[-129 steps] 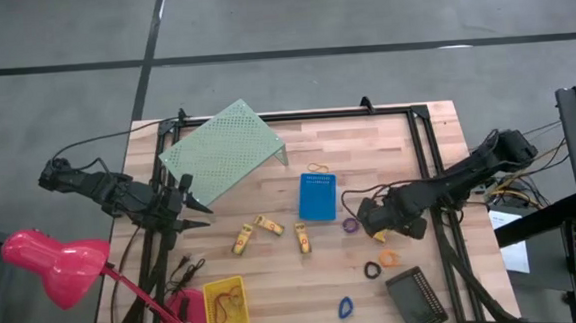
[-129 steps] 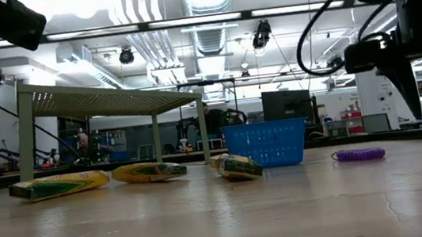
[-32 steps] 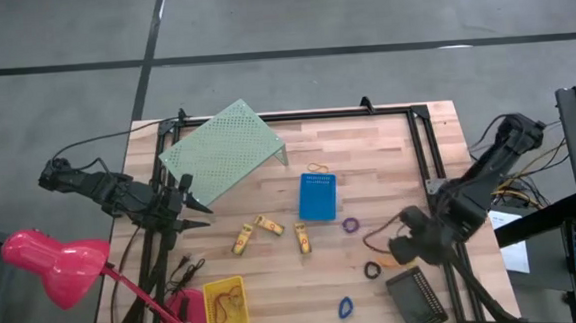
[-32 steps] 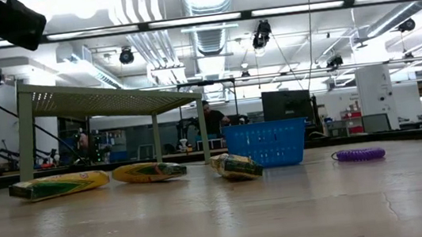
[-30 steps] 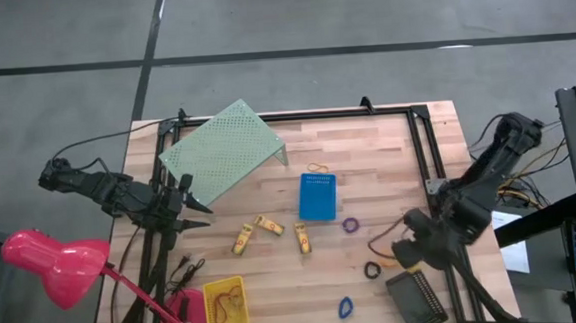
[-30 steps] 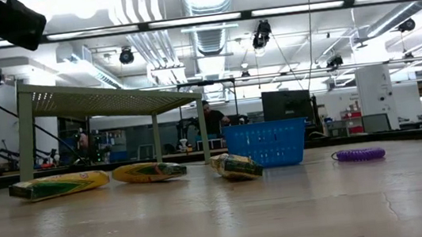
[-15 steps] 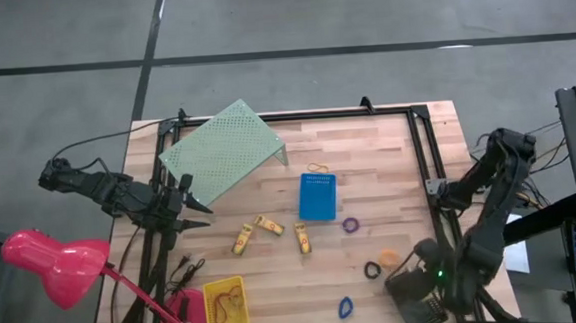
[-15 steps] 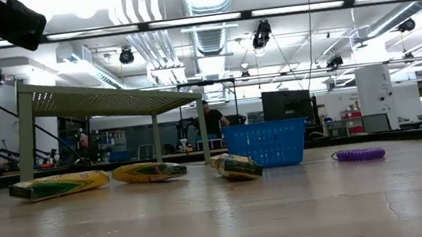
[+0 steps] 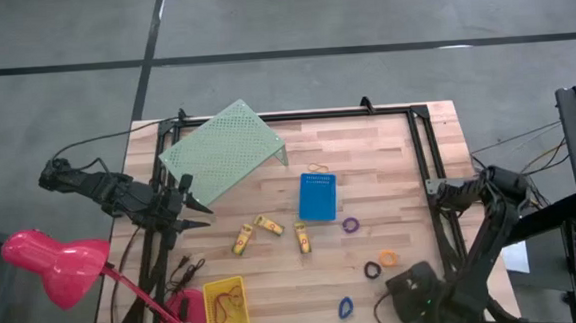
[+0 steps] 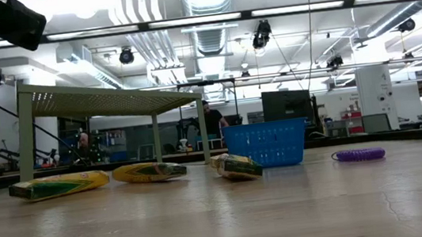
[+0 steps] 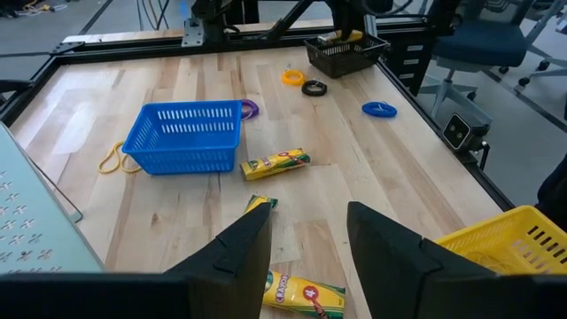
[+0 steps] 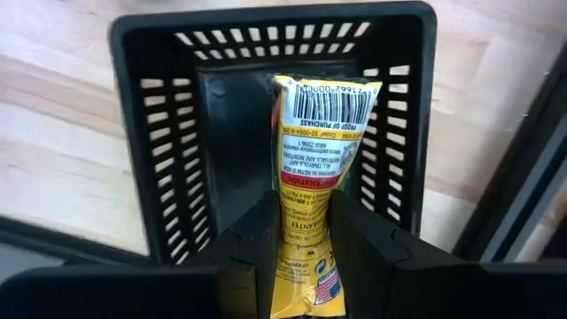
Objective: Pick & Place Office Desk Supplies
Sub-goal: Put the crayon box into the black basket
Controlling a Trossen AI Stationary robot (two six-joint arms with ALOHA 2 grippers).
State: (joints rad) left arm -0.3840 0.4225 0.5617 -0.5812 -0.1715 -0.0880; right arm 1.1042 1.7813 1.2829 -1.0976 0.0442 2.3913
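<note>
The right gripper [image 12: 303, 237] hangs directly over the small black slotted plastic bin [image 12: 155, 133] at the table's near right corner, its two dark fingers [image 12: 251, 257] closed partway on a slim yellow-gold packet with a printed barcode [image 12: 319, 159], which juts out lengthwise over the bin's open mouth. To finish this placing step well, the arm should probably lower until the packet's free end is below the bin's rim, keep it centred between the slotted walls, and only then part the fingers, since a release from high up could let the light packet bounce off a wall and out onto the wood. The packet looks like a soft, glossy wrapper, yellow with a red band and small print, held about midway along its length; it seems light and a little floppy. Relative to the black bin, three similar yellow packets [image 9: 268, 226] lie well away toward the table's middle, just beside a blue plastic basket [image 9: 317, 196], while an orange ring [image 9: 388, 258], a black ring [image 9: 372, 270] and a blue ring [image 9: 345, 306] lie near it. The left gripper [image 11: 306, 232] waits at the far side of the table from the black bin, fingers apart and holding nothing.
</note>
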